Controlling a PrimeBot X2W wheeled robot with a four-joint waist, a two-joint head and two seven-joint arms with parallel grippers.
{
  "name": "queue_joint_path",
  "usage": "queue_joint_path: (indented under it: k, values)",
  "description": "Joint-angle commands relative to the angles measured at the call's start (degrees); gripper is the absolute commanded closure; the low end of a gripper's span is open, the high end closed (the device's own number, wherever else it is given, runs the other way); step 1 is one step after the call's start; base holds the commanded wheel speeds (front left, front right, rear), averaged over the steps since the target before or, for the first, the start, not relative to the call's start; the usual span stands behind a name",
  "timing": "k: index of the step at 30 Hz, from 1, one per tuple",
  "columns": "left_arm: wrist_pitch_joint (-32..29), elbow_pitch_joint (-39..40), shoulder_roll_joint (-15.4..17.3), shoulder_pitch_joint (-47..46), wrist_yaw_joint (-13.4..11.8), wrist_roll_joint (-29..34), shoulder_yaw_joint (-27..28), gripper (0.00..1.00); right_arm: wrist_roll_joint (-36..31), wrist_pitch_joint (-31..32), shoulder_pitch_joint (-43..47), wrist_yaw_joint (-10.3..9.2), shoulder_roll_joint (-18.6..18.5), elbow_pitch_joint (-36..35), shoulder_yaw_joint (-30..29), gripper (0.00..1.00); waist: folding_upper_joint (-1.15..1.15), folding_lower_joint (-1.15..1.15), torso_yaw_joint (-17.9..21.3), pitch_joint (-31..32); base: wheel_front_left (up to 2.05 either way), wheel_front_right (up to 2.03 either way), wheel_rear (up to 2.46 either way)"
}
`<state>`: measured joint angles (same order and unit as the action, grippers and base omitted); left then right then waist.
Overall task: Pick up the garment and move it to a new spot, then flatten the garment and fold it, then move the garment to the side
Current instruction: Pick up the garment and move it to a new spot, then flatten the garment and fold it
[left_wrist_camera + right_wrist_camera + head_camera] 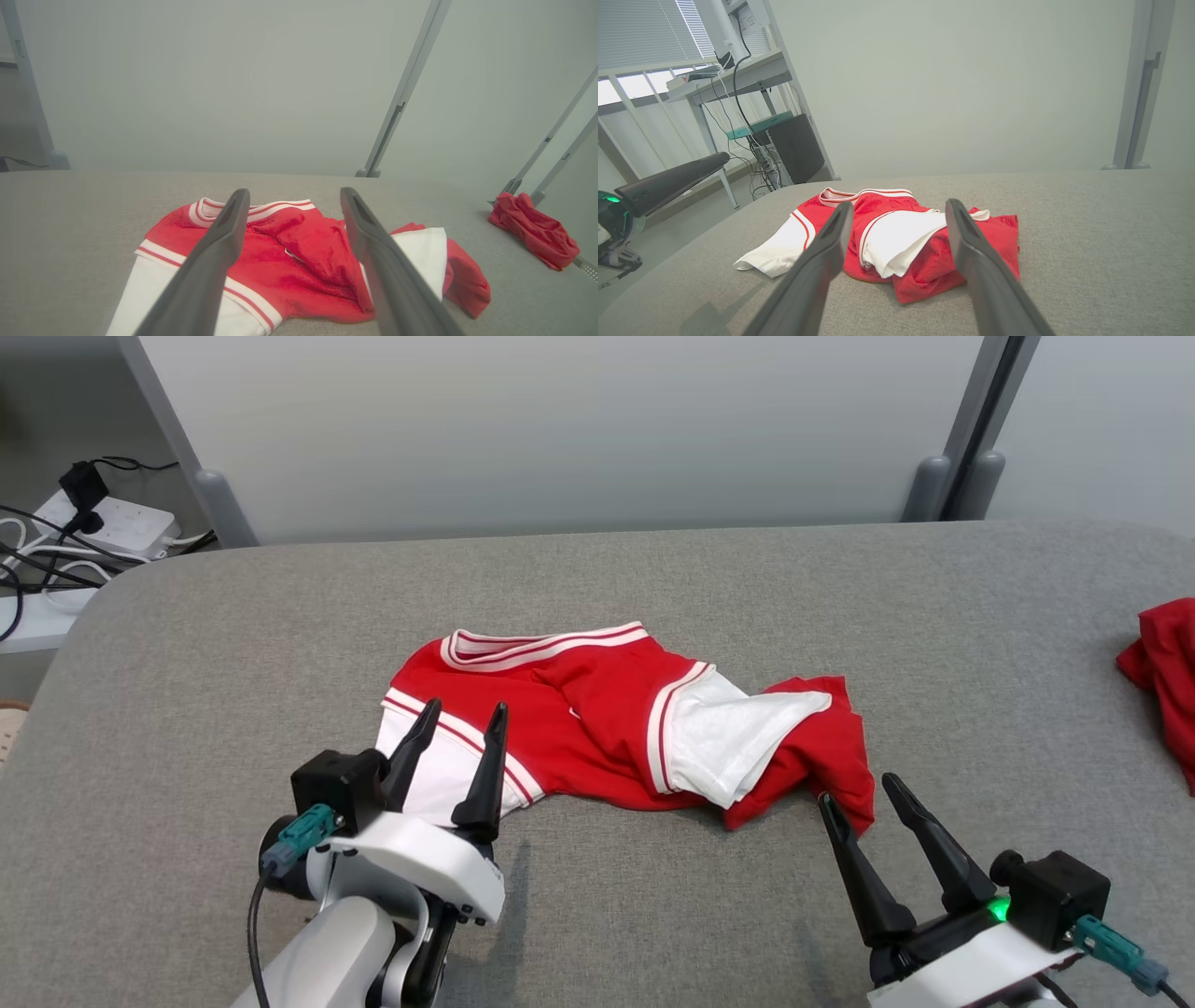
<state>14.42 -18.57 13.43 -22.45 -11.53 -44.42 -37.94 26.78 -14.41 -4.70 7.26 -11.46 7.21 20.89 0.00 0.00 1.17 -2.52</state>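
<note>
The garment (pixel 597 719) is a red shirt with white sleeves and red-and-white striped trim, lying crumpled on the grey table (pixel 653 569). Its collar points to the far side; one white sleeve lies at the near left, the other is folded over the middle right. My left gripper (pixel 464 711) stands open over the near-left sleeve, nothing between its fingers. My right gripper (pixel 857 788) is open just short of the shirt's near-right red corner. The left wrist view has the garment (pixel 299 261) lying beyond the open fingers (pixel 219 252). In the right wrist view the garment (pixel 924 242) lies ahead.
A second crumpled red cloth (pixel 1162 672) lies at the table's right edge, also in the left wrist view (pixel 535 228). A power strip with cables (pixel 103 523) sits off the table at far left. A pale partition wall (pixel 560 429) stands behind the table.
</note>
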Motion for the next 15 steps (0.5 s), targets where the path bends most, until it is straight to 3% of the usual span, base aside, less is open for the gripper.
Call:
queue_joint_path:
  k: [1, 15]
  values:
    - [0.57, 2.43, 1.44, 0.10, -1.03, 0.64, 2.84, 0.00, 0.64, -0.59, 0.26, 0.23, -0.56, -1.57, 0.70, 0.00, 0.00, 0.00, -0.75, 0.61, 0.00, 0.00, 0.00]
    - [0.58, 7.31, 2.32, 9.97, -3.88, 1.42, 7.12, 0.00, 0.28, -0.59, 3.37, 0.23, -0.68, -1.19, -0.86, 0.00, 0.00, 0.00, -1.91, 1.79, 0.00, 0.00, 0.00]
